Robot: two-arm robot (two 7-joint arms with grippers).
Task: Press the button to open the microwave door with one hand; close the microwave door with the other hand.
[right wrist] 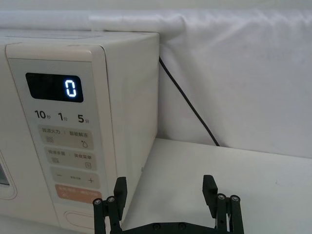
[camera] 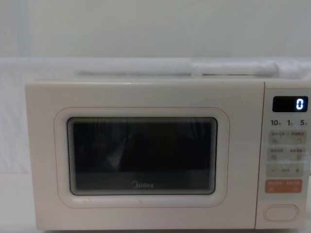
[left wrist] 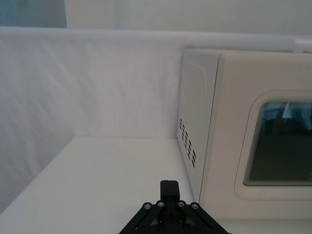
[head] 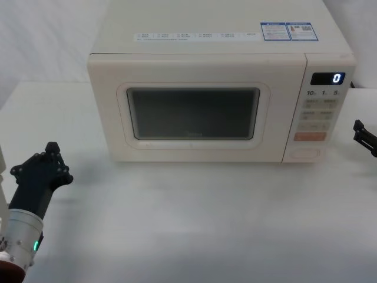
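One cream microwave [head: 200, 88], microwave door [camera: 143, 155] shut, display reading 0.

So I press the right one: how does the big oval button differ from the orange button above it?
The oval button is cream and unmarked, at the panel's bottom; the orange button is rectangular with pale lettering, just above. Both span nearly the panel's width on the microwave.

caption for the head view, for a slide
Shut microwave between left claw and right claw, display at 0.
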